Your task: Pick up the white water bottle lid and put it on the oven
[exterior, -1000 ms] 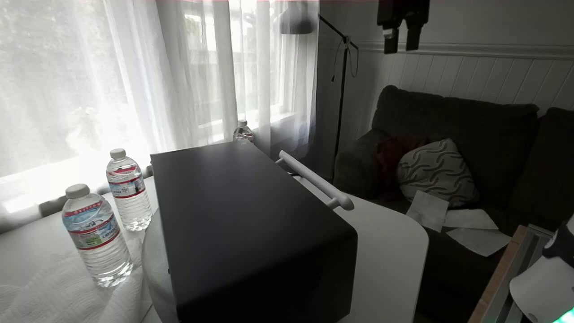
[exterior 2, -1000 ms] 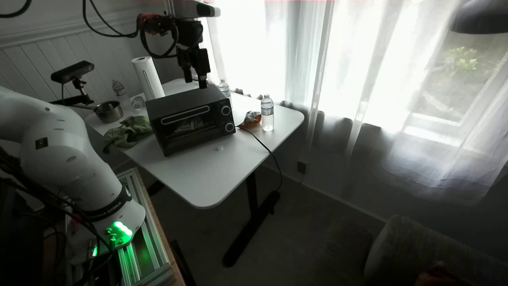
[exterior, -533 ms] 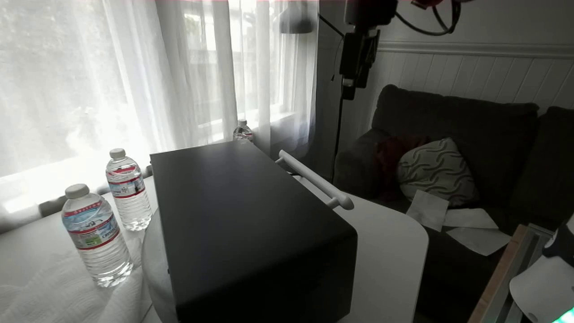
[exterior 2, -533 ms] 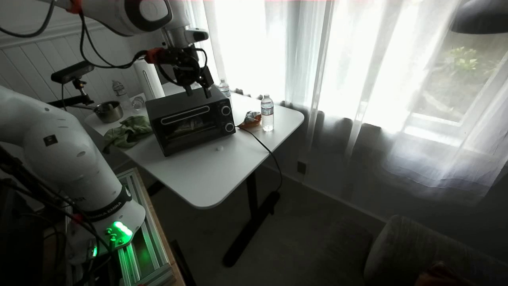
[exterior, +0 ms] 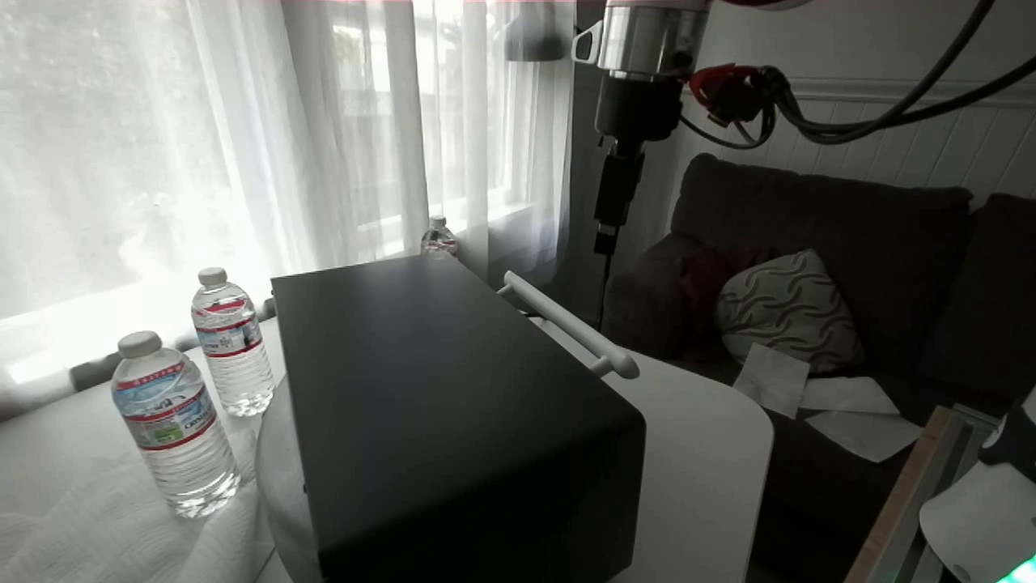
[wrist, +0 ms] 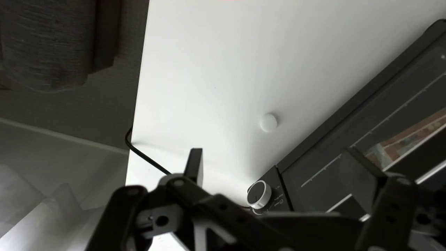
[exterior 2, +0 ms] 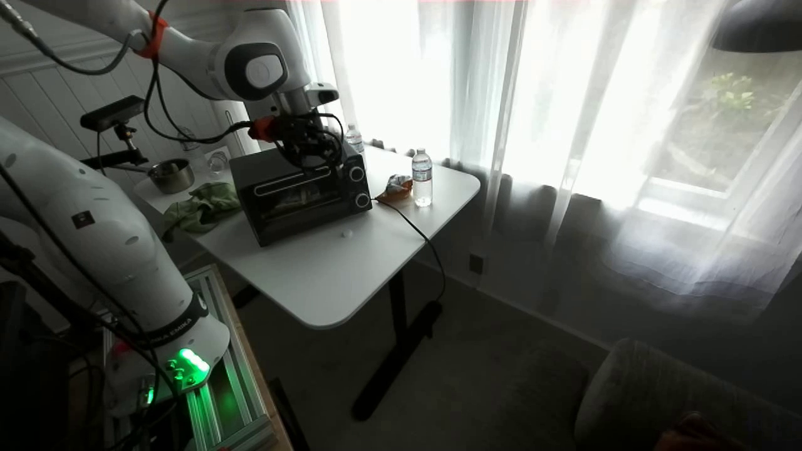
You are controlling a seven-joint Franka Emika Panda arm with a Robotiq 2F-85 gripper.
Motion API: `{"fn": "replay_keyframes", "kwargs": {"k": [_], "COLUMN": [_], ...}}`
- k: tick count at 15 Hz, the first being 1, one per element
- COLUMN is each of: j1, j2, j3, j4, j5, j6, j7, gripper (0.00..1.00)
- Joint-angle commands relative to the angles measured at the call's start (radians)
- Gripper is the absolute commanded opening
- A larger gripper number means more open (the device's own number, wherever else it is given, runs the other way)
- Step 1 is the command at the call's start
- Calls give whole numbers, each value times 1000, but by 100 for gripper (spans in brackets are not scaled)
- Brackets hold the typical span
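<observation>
1. In an exterior view, a metal pot [exterior 2: 171, 177] is sitting on the white worktop [exterior 2: 319, 275].
2. A green cloth [exterior 2: 203, 207] is lying crumpled just beside the dark oven [exterior 2: 297, 202], itself standing upright.
3. The hand [wrist: 277, 155] is hovering in front of the oven; in the wrist view its jaws are standing wide apart.
4. The white lid [exterior 2: 347, 234] is lying on the worktop, near the oven's front and apart from the hand.
5. A silver-and-orange packet [exterior 2: 396, 188] is resting just beside a water bottle [exterior 2: 423, 178], which is standing upright.
</observation>
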Motion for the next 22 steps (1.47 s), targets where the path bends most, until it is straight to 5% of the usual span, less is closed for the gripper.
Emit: {"fn": "replay_keyframes", "kwargs": {"k": [1, 13, 22], "j1": [0, 21, 41], "j2": [-4, 25, 172], "j3": [1, 5, 16], "j4": [3, 1, -9], "j5": [1, 11, -6], "j6": [-2, 20, 187], "j7": [0, -28, -148], "gripper": [100, 100, 100]}}
